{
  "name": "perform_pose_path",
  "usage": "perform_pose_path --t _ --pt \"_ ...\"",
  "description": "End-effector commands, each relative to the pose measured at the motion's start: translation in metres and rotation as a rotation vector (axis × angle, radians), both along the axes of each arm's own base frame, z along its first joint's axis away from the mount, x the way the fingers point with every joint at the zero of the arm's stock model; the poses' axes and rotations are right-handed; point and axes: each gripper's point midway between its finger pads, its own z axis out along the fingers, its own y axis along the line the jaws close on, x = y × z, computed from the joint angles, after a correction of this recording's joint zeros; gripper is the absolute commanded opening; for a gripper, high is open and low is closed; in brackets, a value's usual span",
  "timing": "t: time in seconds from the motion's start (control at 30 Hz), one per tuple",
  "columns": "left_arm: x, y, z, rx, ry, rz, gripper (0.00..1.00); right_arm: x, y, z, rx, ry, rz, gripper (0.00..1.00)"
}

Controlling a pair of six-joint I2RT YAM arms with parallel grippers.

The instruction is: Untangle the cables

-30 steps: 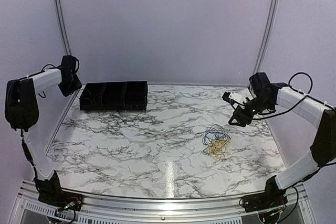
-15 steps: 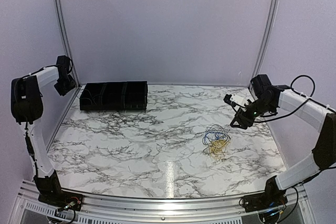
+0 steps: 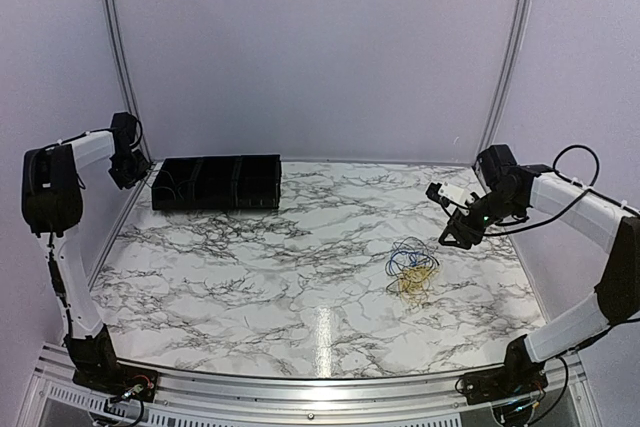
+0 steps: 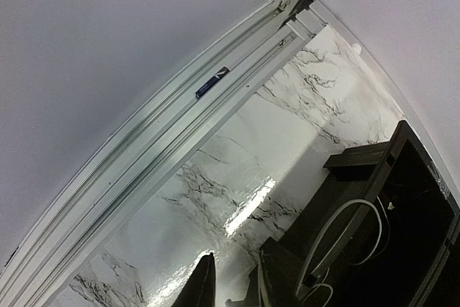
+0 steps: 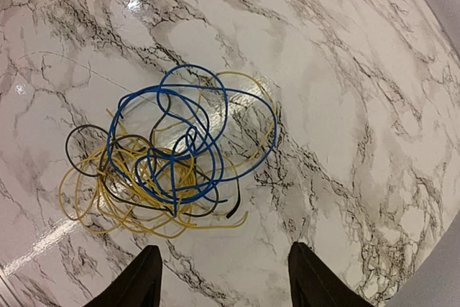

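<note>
Though wide apart near the cables [image 5: 172,156], right gripper [image 5: 226,282] fingers [image 5: 133,285] cropped — left gripper [image 4: 236,267] spread unreadable against black tray [image 4: 338,199].

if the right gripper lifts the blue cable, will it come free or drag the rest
Probably floppy: the blue cable lies in thin, loose loops. It likely drags the yellow cable and black cable, since their loops interlace.

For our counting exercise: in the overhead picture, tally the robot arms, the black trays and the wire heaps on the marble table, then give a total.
Robot arms: 2
Black trays: 1
Wire heaps: 1
Total: 4
</note>
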Motion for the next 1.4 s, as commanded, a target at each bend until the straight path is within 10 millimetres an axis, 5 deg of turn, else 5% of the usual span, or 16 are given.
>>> perform_pose_path --t 0.0,0.33,0.67,1.07,1.23,1.37 --pt "0.005 -0.005 0.000 -0.029 -0.007 -0.018 0.22 0.001 0.000 0.004 0.005 -0.019 -0.001 0.60" --pt "-0.007 0.006 0.051 0.042 -0.086 0.030 0.41 -0.002 -0.001 0.002 0.003 -0.024 -0.002 0.60" --pt "0.006 -0.014 0.018 -0.076 -0.049 -0.029 0.37 0.002 -0.001 0.003 0.002 -0.020 0.000 0.60" --pt "0.011 -0.020 0.005 -0.094 -0.043 -0.050 0.00 0.002 -0.001 -0.001 -0.003 -0.017 -0.001 0.61" --pt "0.035 -0.058 0.017 -0.130 -0.132 -0.180 0.00 0.002 -0.002 -0.004 -0.008 -0.010 -0.001 0.60" --pt "0.048 -0.092 0.001 -0.167 -0.125 -0.256 0.00 0.004 -0.001 -0.006 -0.010 -0.004 0.002 0.60"
